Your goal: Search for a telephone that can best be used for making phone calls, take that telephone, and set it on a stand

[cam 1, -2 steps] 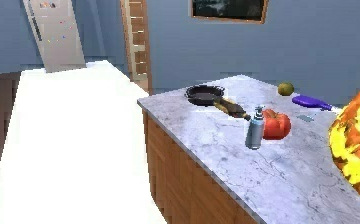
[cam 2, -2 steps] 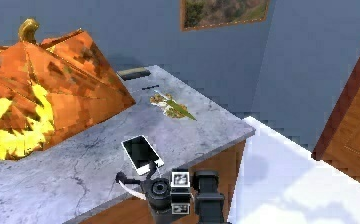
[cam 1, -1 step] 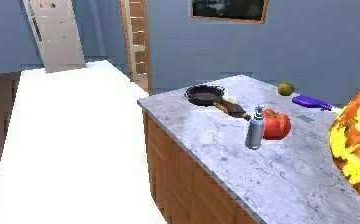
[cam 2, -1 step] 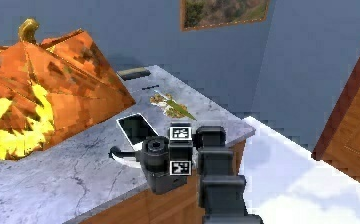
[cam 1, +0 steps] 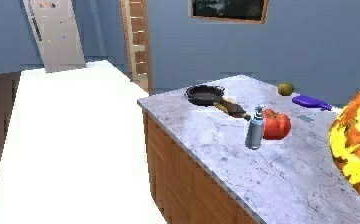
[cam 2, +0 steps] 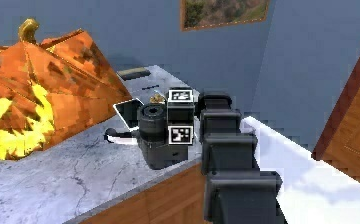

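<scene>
End effector (cam 2: 115,133): seen against the marble surface (cam 2: 58,175); cannot tell whether it holds anything.
Telephone (cam 2: 128,109): flat dark slab lying on the surface, close by the end effector, near the orange pumpkin (cam 2: 48,85).
Also on the surface: frying pan (cam 1: 203,95), bottle (cam 1: 255,130), tomato (cam 1: 277,124).

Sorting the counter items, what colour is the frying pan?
The frying pan is black, seen best in the forward view.
</scene>
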